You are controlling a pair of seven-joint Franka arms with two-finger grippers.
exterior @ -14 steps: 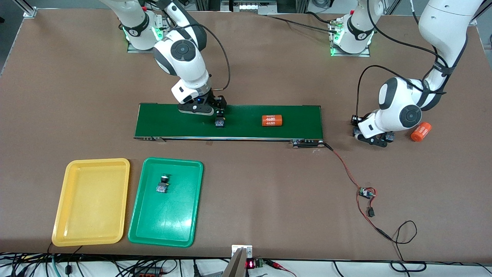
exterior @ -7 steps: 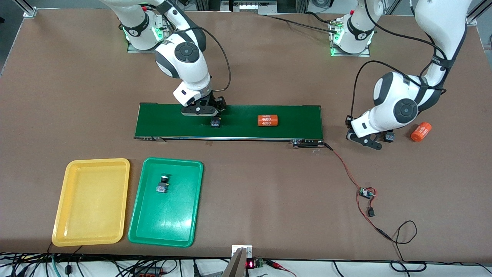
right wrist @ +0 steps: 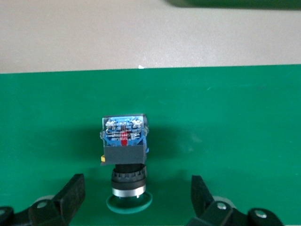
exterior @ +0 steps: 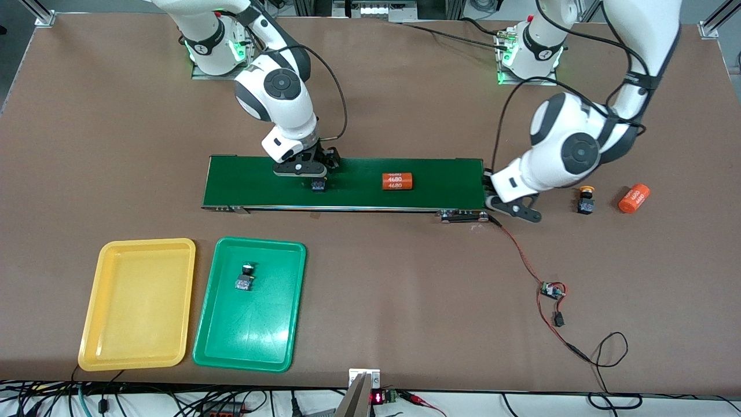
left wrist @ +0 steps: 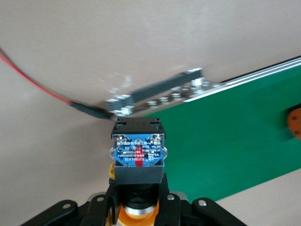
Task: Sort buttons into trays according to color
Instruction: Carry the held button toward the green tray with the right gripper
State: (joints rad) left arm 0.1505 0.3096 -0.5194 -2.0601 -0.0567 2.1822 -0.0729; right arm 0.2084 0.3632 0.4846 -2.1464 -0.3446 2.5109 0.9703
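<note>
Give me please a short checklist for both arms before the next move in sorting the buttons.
1. The left end effector is shut on the yellow-orange button: ok.
2. That button hangs over the end of the conveyor belt toward the left arm's end of the table: ok.
3. The right end effector is open around the green button, which lies on the belt: ok.
4. Its fingers grip the green button: not ok, they stand apart from it.
5. The green tray has free floor beside the tray button: ok.
6. The tray button's cap colour matches the tray: cannot tell.
</note>
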